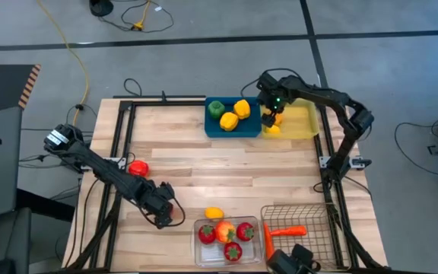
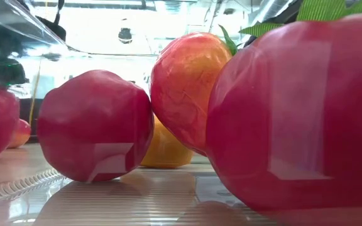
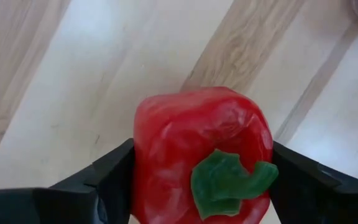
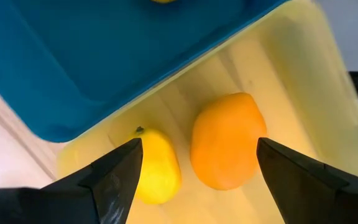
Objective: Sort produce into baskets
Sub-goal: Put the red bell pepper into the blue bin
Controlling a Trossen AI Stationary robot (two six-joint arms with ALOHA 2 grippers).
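My left gripper [image 1: 167, 215] [image 3: 202, 155] is near the table's front, left of the clear bin [image 1: 198, 242], and is shut on a red pepper [image 3: 191, 137] with a green stem. My right gripper [image 1: 274, 113] [image 4: 199, 146] hangs open above the yellow tray [image 1: 304, 122] and touches nothing. Below it an orange [image 4: 225, 143] and a lemon [image 4: 157, 165] lie on the tray floor. The blue tray [image 1: 253, 131] holds a green pepper [image 1: 215, 109] and two yellow peppers [image 1: 242, 107]. The clear bin holds red fruits [image 2: 96, 125]. My left gripper pinches the red pepper by its two opposite sides [image 3: 143, 168] between its two fingers. The pepper's stem end [image 3: 229, 180] faces the wrist camera. Wooden table shows beyond the pepper; whether the pepper touches it, I cannot tell.
A red piece of produce [image 1: 138, 168] lies on the table beside my left arm. A yellow-orange piece [image 1: 214, 213] lies just behind the clear bin. The wire basket [image 1: 314, 217] at the front right holds an orange carrot [image 1: 287, 230]. The table's middle is bare wood.
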